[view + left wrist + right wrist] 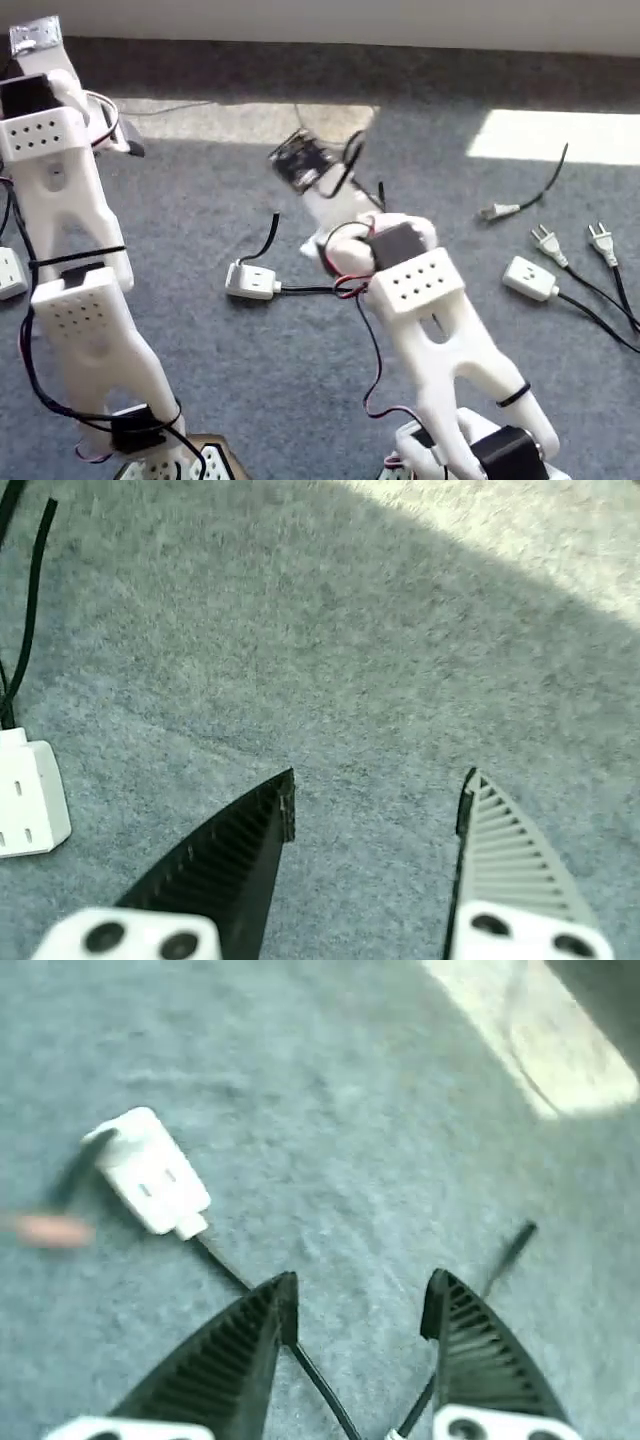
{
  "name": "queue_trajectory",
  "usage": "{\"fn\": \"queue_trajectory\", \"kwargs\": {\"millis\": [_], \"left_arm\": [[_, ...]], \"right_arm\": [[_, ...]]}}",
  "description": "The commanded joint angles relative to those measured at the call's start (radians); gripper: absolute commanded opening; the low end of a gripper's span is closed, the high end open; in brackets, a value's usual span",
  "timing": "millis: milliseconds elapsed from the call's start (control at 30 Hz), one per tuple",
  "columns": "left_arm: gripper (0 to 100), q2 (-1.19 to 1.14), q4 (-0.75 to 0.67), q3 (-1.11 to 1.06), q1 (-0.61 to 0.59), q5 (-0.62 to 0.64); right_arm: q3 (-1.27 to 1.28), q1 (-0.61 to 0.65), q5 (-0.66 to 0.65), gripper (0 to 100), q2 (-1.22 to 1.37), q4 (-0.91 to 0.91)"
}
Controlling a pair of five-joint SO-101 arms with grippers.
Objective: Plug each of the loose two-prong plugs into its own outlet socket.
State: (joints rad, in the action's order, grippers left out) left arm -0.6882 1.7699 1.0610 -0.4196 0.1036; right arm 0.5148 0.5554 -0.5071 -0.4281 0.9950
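Midway across the carpet (250,380), my right gripper (360,1305) spread empty near a white socket (150,1172) — left gripper (378,800) released, loose plugs (543,240) by the right edge.

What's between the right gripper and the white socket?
Right wrist view: between the right gripper and the white socket lies bare carpet, crossed by the socket's black cord.

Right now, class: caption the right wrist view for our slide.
Open right gripper hovers over carpet beside a white outlet socket.
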Motion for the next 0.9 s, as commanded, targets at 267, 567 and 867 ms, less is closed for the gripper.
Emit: {"fn": "queue_trajectory", "kwargs": {"millis": [267,567,867], "left_arm": [[27,-0.188,0.003,0.035,-0.051,-0.002],[27,-0.231,0.003,0.035,-0.054,-0.002],[27,-0.275,-0.026,0.033,-0.056,-0.003]], "right_arm": [[0.127,0.265,-0.264,20.9,-0.001,-0.039],[0.088,0.271,-0.256,20.9,0.312,-0.245],[-0.182,0.291,-0.253,20.9,0.599,-0.242]]}}
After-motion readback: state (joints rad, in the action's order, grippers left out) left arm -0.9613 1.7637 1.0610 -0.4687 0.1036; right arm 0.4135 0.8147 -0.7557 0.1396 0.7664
